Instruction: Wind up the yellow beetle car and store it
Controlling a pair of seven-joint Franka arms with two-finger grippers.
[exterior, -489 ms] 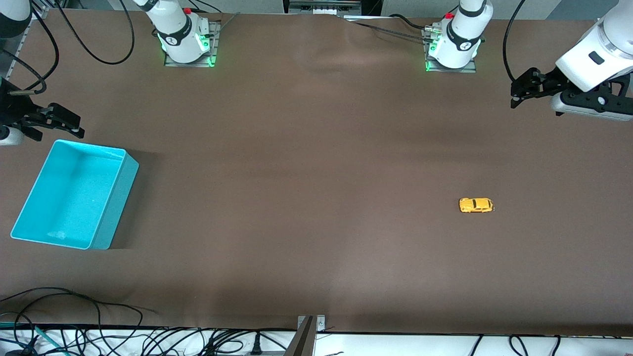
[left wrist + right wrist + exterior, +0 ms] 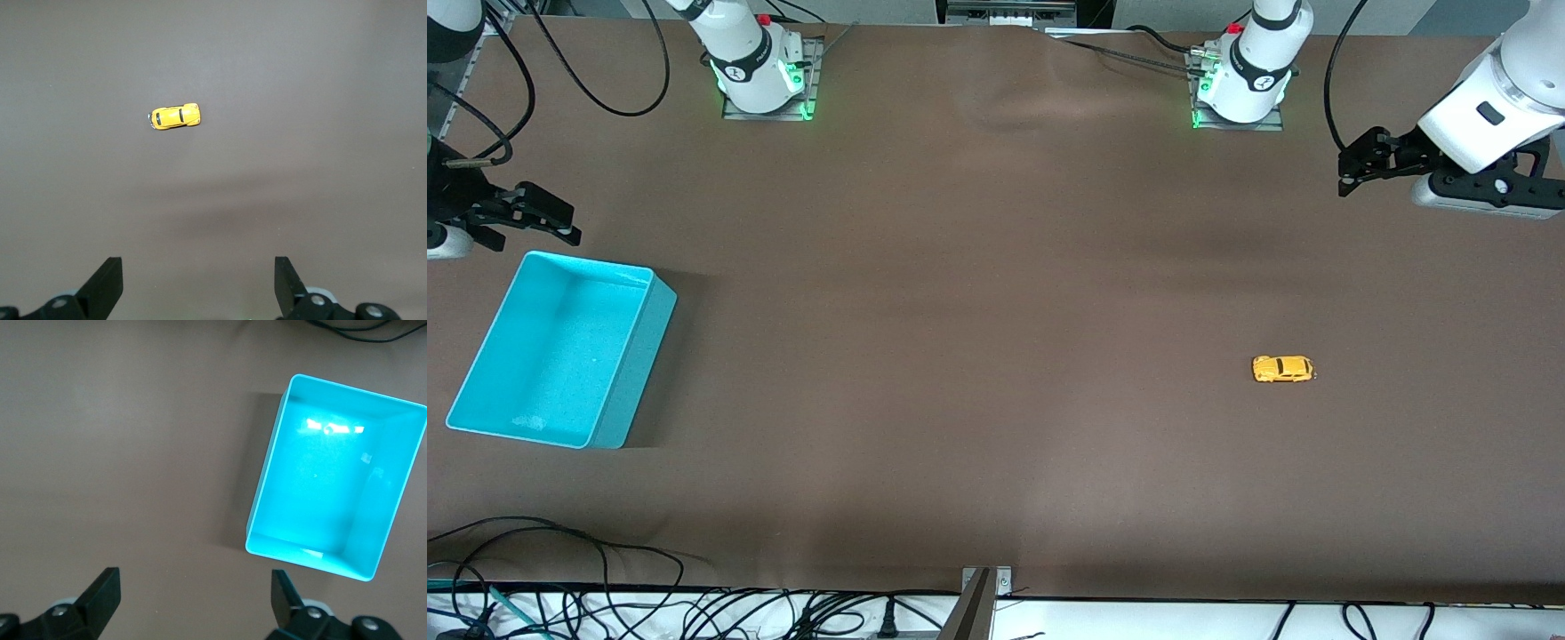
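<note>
Car: I see the yellow beetle car [image 2: 1283, 369] on its wheels on the brown table [image 2: 996, 311], toward the left arm's end.
Bin: turquoise bin [image 2: 560, 351], toward the right arm's end.
Left gripper [image 2: 1356, 166]: fingers spread, holding nothing, over bare table.
Right gripper [image 2: 551, 218]: fingers spread, holding nothing, beside the bin.

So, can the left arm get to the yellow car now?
Probably yes. The yellow beetle car sits alone on bare table, and the open left gripper hangs over its end with nothing between.
</note>
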